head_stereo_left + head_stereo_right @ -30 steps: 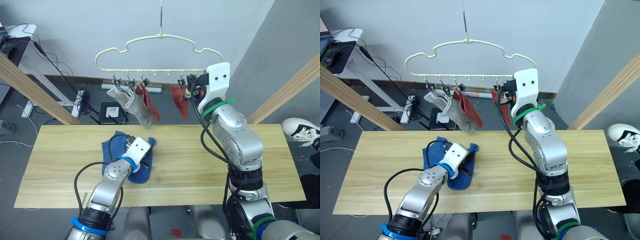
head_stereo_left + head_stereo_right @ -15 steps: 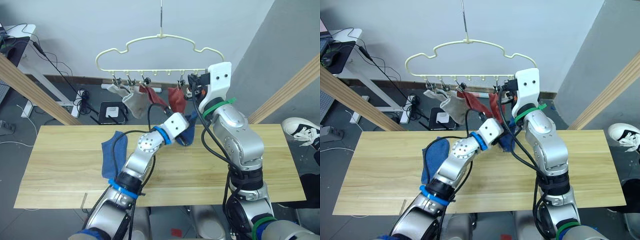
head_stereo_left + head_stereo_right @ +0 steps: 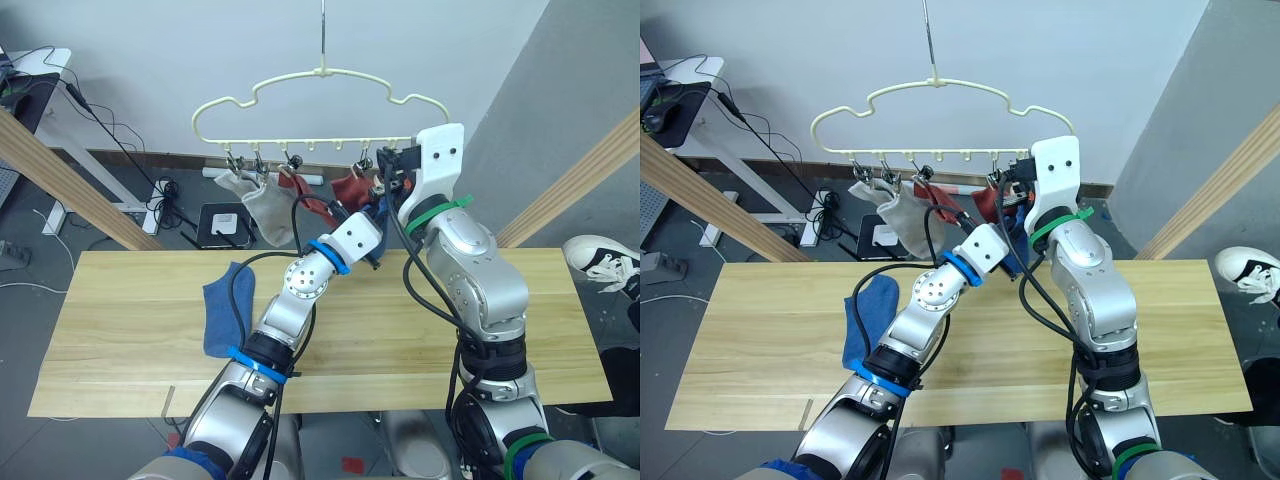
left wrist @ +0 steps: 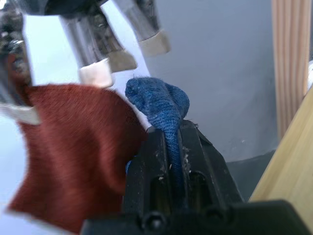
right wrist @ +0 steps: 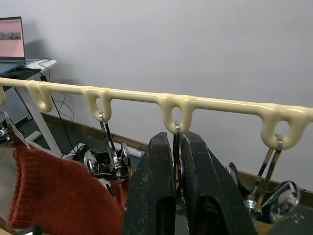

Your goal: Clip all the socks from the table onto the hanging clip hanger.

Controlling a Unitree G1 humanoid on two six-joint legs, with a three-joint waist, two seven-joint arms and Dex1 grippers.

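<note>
**Blue sock lifted to the clips, second blue sock on the table**

One blue sock (image 4: pixel 164 105) is pinched between the fingers of the left pincer (image 3: pixel 374 232), its bunched end poking out past the fingertips in the left wrist view. The pincer holds it up just under the row of metal clips (image 4: pixel 93 54) on the clip hanger (image 3: pixel 320 85), right beside a rust red sock (image 4: pixel 73 147) that already hangs from a clip.

The right pincer (image 5: pixel 175 147) is just beside the left one, at the hanger's lower bar. Its fingers are pressed together around the thin metal stem of one clip (image 5: pixel 176 139), with a free clip on one side.

Farther along the bar from both pincers hang another rust red sock (image 3: pixel 305 200) and two light grey socks (image 3: pixel 262 207), crowded together.

The other blue sock (image 3: pixel 224 310) lies flat on the table (image 3: pixel 120 330), well below the left pincer and beside that arm's forearm.

Slanted wooden beams (image 3: pixel 65 175) stand at both sides behind the table.
</note>
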